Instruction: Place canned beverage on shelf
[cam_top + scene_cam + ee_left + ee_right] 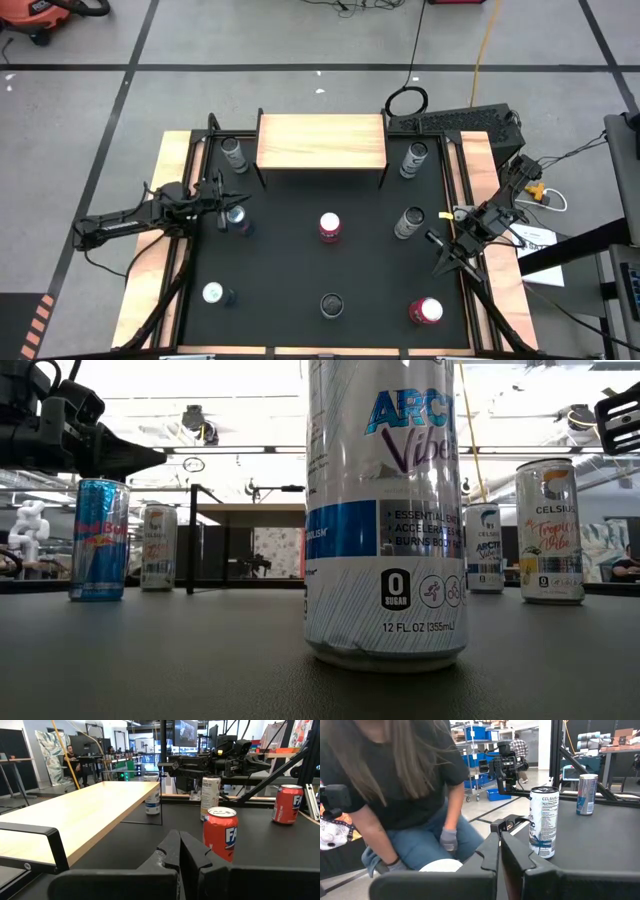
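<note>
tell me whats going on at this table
A two-armed robot sits at a black table with drink cans standing around a small wooden shelf. The shelf top is bare; no can is on it yet. The left hand is beside a blue can on the table's left side, its fingers together and holding nothing. The right hand waits shut at the right edge.

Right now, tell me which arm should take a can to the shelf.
Left, probably. The left gripper sits beside the Red Bull can, close to the shelf. The right gripper points away from it, farther off.
</note>
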Action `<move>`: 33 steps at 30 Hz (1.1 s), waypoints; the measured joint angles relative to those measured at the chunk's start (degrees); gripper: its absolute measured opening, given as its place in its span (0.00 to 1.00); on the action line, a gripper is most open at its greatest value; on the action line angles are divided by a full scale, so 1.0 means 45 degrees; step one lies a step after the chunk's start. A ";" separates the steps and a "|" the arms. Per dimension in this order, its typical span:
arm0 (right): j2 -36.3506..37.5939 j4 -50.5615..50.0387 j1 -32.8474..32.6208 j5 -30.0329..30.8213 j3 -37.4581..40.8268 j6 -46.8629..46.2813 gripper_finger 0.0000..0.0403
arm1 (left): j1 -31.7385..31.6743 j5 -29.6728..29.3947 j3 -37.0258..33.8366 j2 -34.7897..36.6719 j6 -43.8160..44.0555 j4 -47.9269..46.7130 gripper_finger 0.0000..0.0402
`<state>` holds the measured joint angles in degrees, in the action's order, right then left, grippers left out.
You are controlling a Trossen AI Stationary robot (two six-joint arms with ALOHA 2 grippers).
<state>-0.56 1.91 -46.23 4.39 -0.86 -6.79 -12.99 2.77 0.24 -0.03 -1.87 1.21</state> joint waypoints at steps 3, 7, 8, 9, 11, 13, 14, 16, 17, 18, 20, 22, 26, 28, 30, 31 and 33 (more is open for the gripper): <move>0.0004 0.0000 0.0004 -0.0001 0.0000 -0.0003 0.00 | 0.0000 0.0003 -0.0003 0.0000 -0.0004 0.0000 0.00; 0.0002 -0.0002 0.0000 0.0000 -0.0003 -0.0002 0.00 | 0.0003 -0.0002 -0.0003 0.0002 -0.0001 0.0000 0.00; 0.0000 0.0000 0.0003 -0.0001 -0.0001 -0.0004 0.00 | 0.0001 -0.0002 -0.0002 0.0004 0.0000 0.0000 0.00; 0.0001 0.0000 0.0001 0.0000 -0.0001 -0.0002 0.00 | 0.0001 0.0001 -0.0003 0.0001 -0.0001 0.0001 0.00; 0.0002 0.0000 0.0004 -0.0001 -0.0005 -0.0002 0.00 | 0.0000 0.0002 -0.0003 0.0000 -0.0002 0.0000 0.00; 0.0001 0.0000 0.0000 0.0001 -0.0003 -0.0004 0.00 | 0.0000 -0.0001 -0.0003 0.0005 0.0001 0.0000 0.00; 0.0000 0.0000 -0.0001 -0.0001 -0.0005 -0.0003 0.00 | 0.0005 -0.0001 -0.0003 0.0000 0.0001 0.0000 0.00; 0.0000 0.0000 0.0004 -0.0001 -0.0005 -0.0003 0.00 | 0.0000 0.0001 -0.0003 0.0002 -0.0001 0.0000 0.00; 0.0001 0.0000 0.0004 0.0001 0.0000 -0.0002 0.00 | 0.0005 0.0002 -0.0003 0.0005 -0.0004 0.0000 0.00; 0.0003 0.0000 0.0004 -0.0001 -0.0005 0.0000 0.00 | 0.0000 0.0002 0.0000 0.0000 -0.0003 0.0000 0.00; 0.0001 0.0000 0.0002 0.0000 -0.0002 -0.0001 0.00 | 0.0001 0.0002 -0.0001 0.0004 -0.0001 0.0000 0.00; 0.0000 0.0000 0.0004 -0.0001 -0.0005 -0.0004 0.00 | 0.0001 0.0000 0.0002 0.0004 -0.0003 0.0000 0.00; 0.0000 0.0000 -0.0001 -0.0001 -0.0005 -0.0004 0.00 | 0.0000 -0.0002 -0.0003 0.0004 0.0000 0.0000 0.00; 0.0000 0.0000 0.0004 0.0002 0.0000 0.0054 0.00 | 0.0000 0.0002 -0.0003 0.0001 -0.0001 0.0000 0.00; 0.0003 0.0009 0.0004 0.0004 0.0000 0.0527 0.00 | 0.0001 -0.0001 -0.0002 0.0004 0.0000 0.0000 0.00; 0.0003 0.0070 -0.0001 0.0026 -0.0002 0.0885 0.00 | 0.0003 0.0001 0.0002 0.0000 0.0001 0.0000 0.00; 0.0000 0.0273 0.0001 0.0209 -0.0004 0.1586 0.00 | 0.0002 0.0003 -0.0003 0.0005 0.0001 0.0000 0.00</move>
<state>-0.56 3.14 -46.23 5.33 -0.88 0.35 -12.99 2.79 0.23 -0.01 -1.87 1.21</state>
